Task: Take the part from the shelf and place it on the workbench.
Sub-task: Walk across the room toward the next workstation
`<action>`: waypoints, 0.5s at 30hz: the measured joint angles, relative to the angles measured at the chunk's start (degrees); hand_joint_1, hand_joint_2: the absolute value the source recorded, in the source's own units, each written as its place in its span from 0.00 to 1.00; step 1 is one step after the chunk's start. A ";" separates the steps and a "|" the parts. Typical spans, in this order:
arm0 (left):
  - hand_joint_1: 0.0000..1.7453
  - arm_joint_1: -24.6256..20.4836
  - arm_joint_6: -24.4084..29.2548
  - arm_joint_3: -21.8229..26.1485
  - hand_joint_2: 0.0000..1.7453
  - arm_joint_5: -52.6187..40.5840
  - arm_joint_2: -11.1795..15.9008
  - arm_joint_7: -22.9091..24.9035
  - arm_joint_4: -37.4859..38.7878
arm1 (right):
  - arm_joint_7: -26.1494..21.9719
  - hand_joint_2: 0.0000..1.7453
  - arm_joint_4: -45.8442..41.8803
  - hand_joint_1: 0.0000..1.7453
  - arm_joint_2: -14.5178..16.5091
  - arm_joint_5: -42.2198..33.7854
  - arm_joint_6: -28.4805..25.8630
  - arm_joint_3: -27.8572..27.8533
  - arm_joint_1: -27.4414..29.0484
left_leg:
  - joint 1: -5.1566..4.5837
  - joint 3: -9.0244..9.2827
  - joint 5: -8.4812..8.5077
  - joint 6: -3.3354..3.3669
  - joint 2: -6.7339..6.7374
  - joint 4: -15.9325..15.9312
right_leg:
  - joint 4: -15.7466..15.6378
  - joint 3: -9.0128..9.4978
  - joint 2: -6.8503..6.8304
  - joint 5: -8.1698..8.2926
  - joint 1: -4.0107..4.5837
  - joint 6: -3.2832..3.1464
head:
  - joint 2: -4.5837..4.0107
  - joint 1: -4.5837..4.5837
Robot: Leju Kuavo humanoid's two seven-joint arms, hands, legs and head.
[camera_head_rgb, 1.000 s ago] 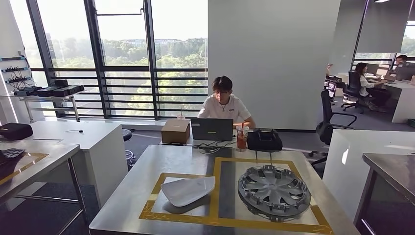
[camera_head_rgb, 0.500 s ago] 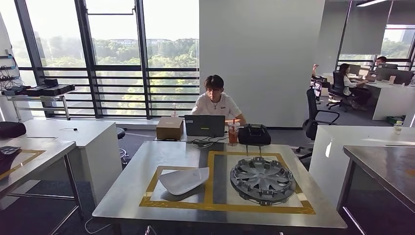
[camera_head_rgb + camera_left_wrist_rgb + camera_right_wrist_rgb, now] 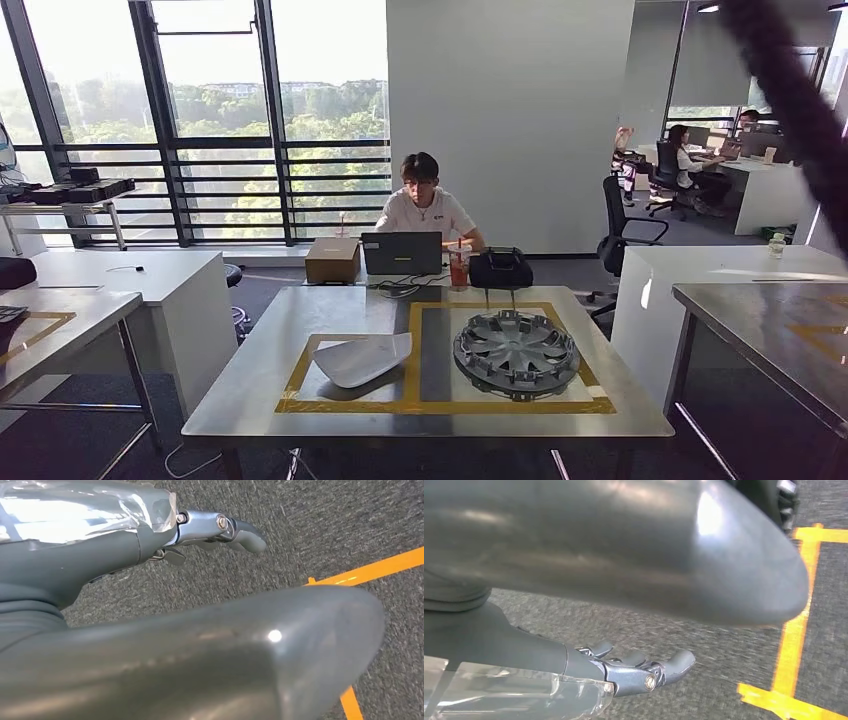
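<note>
A steel workbench (image 3: 640,415) stands ahead in the head view, marked with yellow tape squares (image 3: 410,405). A white curved part (image 3: 362,358) lies in the left square and a silver hubcap (image 3: 516,352) in the right one. Both arms hang low. In the left wrist view my left hand (image 3: 150,540) has its fingers (image 3: 240,530) stretched out over grey carpet, holding nothing. In the right wrist view my right hand (image 3: 624,672) also hangs over the carpet, fingers (image 3: 676,662) apart and empty.
A person (image 3: 425,210) sits behind the bench at a laptop (image 3: 401,253), beside a cardboard box (image 3: 333,260), a cup (image 3: 460,268) and a black bag (image 3: 500,268). Steel tables stand left (image 3: 50,335) and right (image 3: 770,320). A dark blurred strip (image 3: 790,100) crosses the top right.
The whole head view has shifted: the bench now looks smaller, farther off and more to the left, so the camera has moved. The things on the bench lie as before.
</note>
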 joint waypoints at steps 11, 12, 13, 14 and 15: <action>0.00 -0.90 -0.03 0.45 0.00 -1.74 0.43 -0.60 0.29 | -0.21 0.00 0.98 0.00 0.01 0.00 0.59 -0.40 0.05 | 0.43 2.80 -4.62 -0.51 -0.23 2.47 | 1.02 -4.13 -0.31 3.28 0.29 -0.95 | 0.01 -0.30; 0.00 -1.14 -0.03 0.45 0.00 -1.79 0.56 -0.63 0.32 | -0.30 0.00 1.00 0.00 0.02 0.00 0.73 -0.46 0.03 | 0.25 3.86 -4.08 -0.24 -0.23 0.41 | 1.04 -4.33 -0.33 3.64 0.37 -0.66 | 0.01 -0.30; 0.00 -1.30 -0.04 0.45 0.00 -1.86 0.69 -0.66 0.36 | -0.39 0.00 1.01 0.00 0.04 0.00 0.85 -0.50 0.02 | 0.02 3.93 -3.87 0.04 -0.23 -0.28 | 1.00 -4.48 -0.35 4.04 0.37 -0.31 | 0.01 -0.28; 0.00 -1.37 -0.04 0.45 0.00 -1.90 0.80 -0.69 0.41 | -0.44 0.00 1.01 0.00 0.04 0.00 0.91 -0.55 0.03 | -0.17 3.53 -3.38 0.34 -0.20 -0.19 | 0.87 -4.58 -0.36 4.48 0.35 0.07 | 0.01 -0.27; 0.00 -1.44 -0.04 0.45 0.00 -1.93 0.90 -0.73 0.48 | -0.48 0.00 1.02 0.00 0.04 0.00 0.96 -0.62 0.05 | -0.11 3.11 -2.80 0.75 -0.12 -0.35 | 0.88 -4.79 -0.37 4.76 0.25 0.35 | 0.01 -0.29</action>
